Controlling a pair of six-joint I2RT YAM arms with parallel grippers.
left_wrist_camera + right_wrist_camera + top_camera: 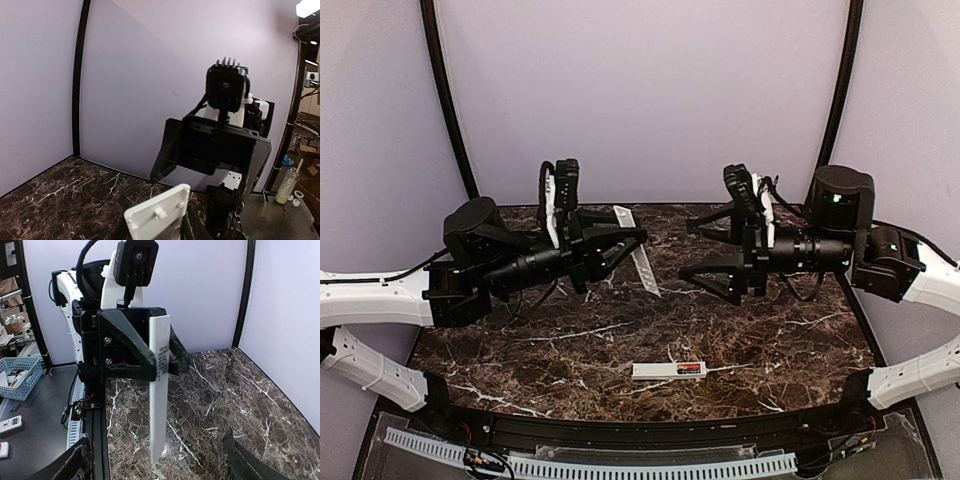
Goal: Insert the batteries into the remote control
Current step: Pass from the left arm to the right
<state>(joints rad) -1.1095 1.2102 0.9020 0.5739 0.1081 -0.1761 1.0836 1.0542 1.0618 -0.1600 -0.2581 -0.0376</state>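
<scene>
The remote control (658, 370) lies flat on the marbled table (570, 345) toward 6 o'clock, close to the near edge and well apart from both arms. Its compartment is open at the 3 o'clock end. A red battery (692, 368) sits inside it; whether a second cell lies alongside is too small to tell. So the loading itself looks at least partly done, perhaps complete. The lid is not yet back on. The left gripper (620, 243) is clenched on the white battery cover (645, 268), holding it up in the air with the free end hanging toward 5 o'clock and above the table. The right gripper (688, 248) faces it from 3 o'clock with its jaws spread wide and nothing between them, near the cover but not touching it. By my reading, what is left is to bring the cover down to the remote, line it up over the compartment and press or slide it home.
</scene>
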